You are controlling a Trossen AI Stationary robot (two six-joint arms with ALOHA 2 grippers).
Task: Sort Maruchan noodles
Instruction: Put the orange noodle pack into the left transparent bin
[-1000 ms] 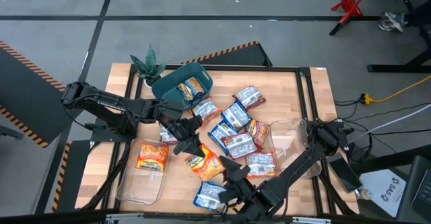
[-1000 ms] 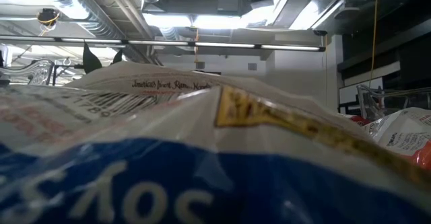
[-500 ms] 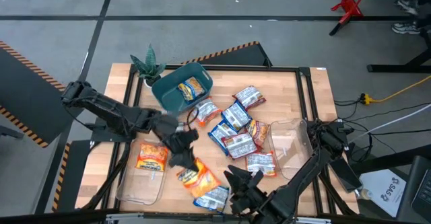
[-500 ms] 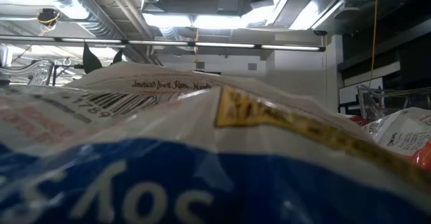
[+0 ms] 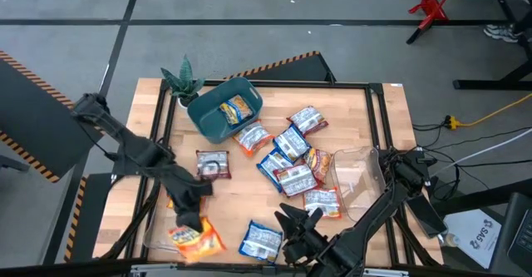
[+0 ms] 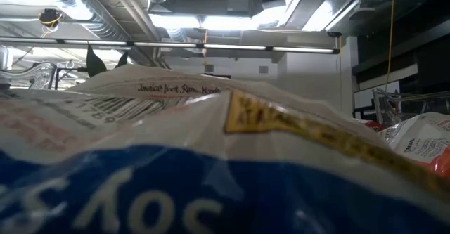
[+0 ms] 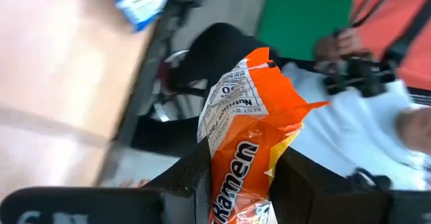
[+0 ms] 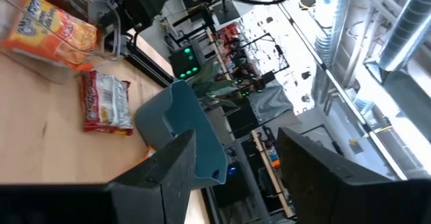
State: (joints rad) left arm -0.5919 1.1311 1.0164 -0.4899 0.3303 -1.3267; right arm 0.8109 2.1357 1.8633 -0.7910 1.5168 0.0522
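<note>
- Low view: I've got a blue-white noodle packet (image 6: 211, 171) filling the lower part, ceiling and lights above, another packet at the right.
- Left gripper (image 5: 189, 225) sits lower left of the high view, over the left clear tray (image 5: 158, 237). Jaws clamped on an orange packet (image 7: 246, 150); in the left wrist view both fingers (image 7: 195, 183) pinch its sides.
- Second orange packet (image 5: 198, 240) lies just below that gripper, at the tray.
- Right gripper (image 5: 293, 227) is bottom centre, jaws apart, holding nothing, just beside a blue-white packet (image 5: 261, 240).
- Red-white packet (image 5: 213, 165) lies alone left of centre.
- Main pile of packets (image 5: 291, 156) sits mid-table beside the right clear tray (image 5: 353, 177).
- Teal bin (image 5: 224, 109), upper centre, has one blue-yellow packet (image 5: 237, 108) inside.
</note>
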